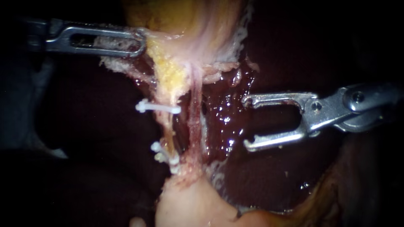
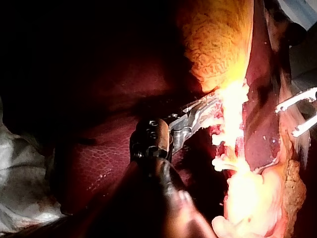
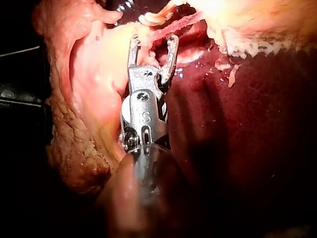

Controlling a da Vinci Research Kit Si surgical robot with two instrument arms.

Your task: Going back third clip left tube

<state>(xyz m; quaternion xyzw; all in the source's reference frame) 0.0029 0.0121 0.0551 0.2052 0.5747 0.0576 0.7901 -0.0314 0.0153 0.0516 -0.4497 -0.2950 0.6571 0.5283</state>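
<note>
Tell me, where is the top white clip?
In the endoscope view, the top white clip sits across the left tube, above the lower clips and left of the right instrument.

Surroundings dark; white cloth [image 2: 17, 198] (crumpled) at the field's edge.

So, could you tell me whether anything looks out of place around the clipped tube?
Nothing stands out. White clips cross the left tube, one higher, the rest bunched below. The right instrument, jaws open and empty, sits clear of them; the left instrument grips tissue above.
</note>
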